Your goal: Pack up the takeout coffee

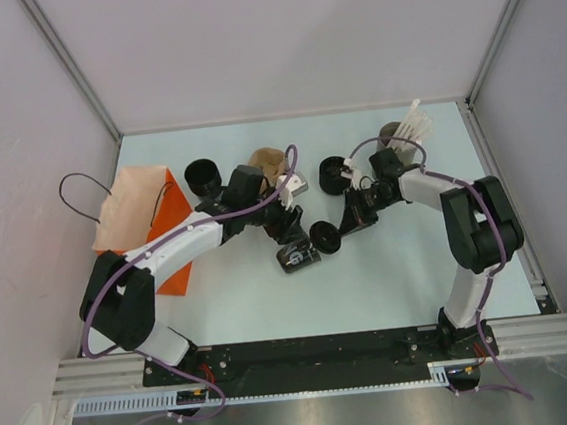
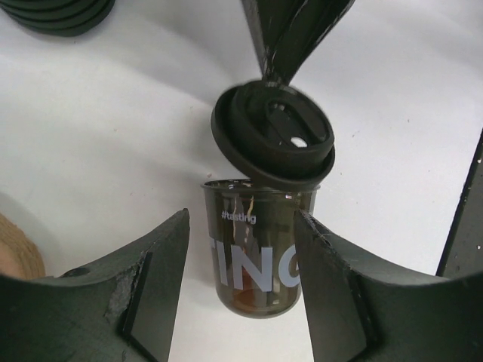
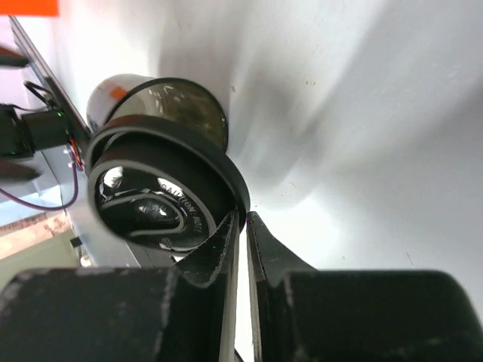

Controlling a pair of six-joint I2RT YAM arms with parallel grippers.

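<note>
- The desk (image 1: 410, 271) is walled on three sides, with bare room near the front.
- The orange bag (image 1: 139, 221) stands at the left edge.
- The takeout coffee (image 2: 260, 260) lies on its side mid-desk between the parted left fingers (image 2: 155, 279), mostly hidden from above.
- The lid (image 2: 273, 136) sits tilted on the rim, pinched by the right fingers (image 3: 215, 253).
</note>
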